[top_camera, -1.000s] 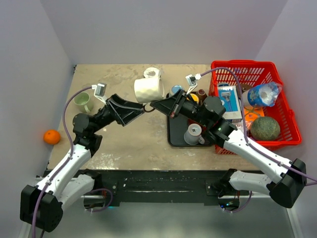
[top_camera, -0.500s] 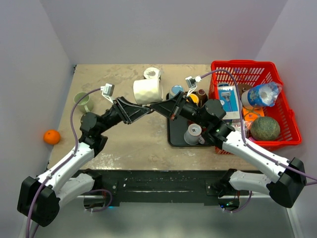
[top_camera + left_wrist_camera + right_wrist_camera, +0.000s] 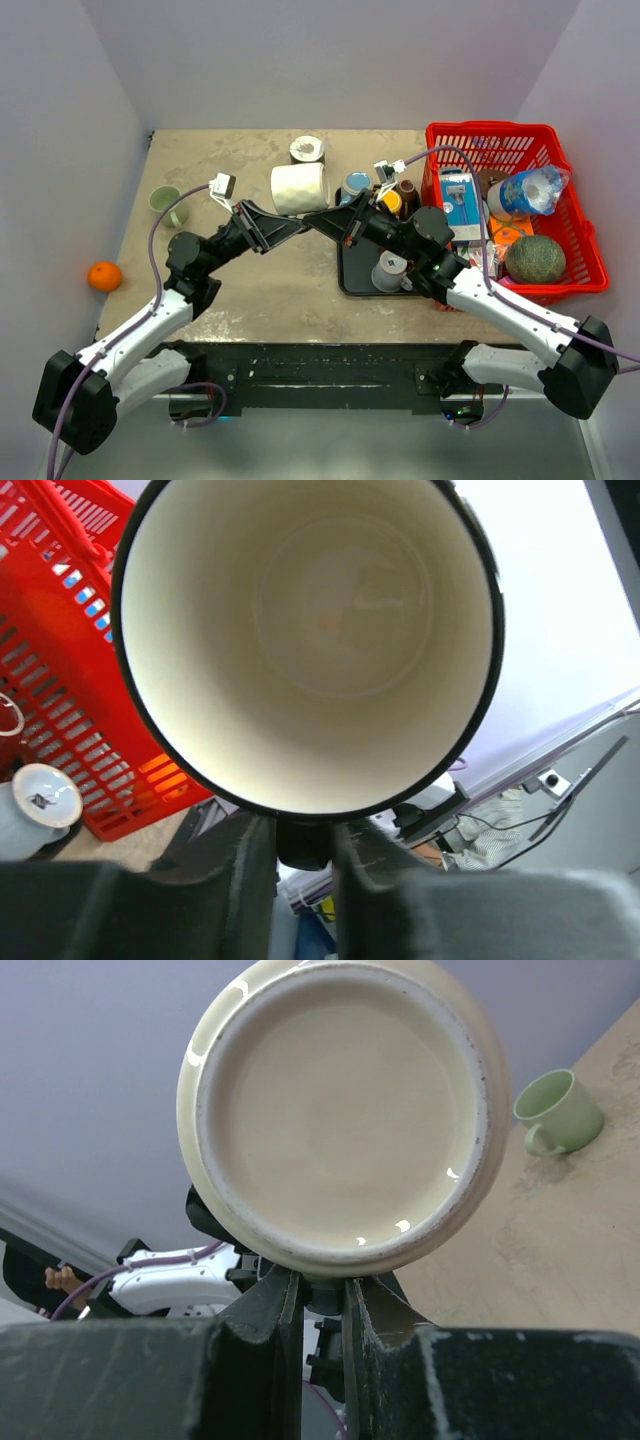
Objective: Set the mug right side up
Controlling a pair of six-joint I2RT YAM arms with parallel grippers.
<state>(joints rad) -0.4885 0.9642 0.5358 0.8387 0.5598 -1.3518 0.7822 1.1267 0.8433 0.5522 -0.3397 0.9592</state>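
Above the table (image 3: 250, 290), right fingers (image 3: 262, 1340) clamp the mug (image 3: 298, 187); left fingers (image 3: 240, 872) narrow, hold unclear.

The left arm (image 3: 140, 325) and right arm (image 3: 505, 305) are matching each other, both showing glossy white shells on the lower links and matte black housings at the joints and forward links. Blocky black bases (image 3: 70, 405) are capping their near ends. A thin purple left cable (image 3: 151, 250) is trailing along one arm and a right cable (image 3: 452, 149) along the other. A small white camera (image 3: 223, 186) is sitting on each wrist. The left gripper (image 3: 297, 224) and right gripper (image 3: 313, 217) are showing black angular fingers (image 3: 260, 1350), the right pair looking scuffed grey.
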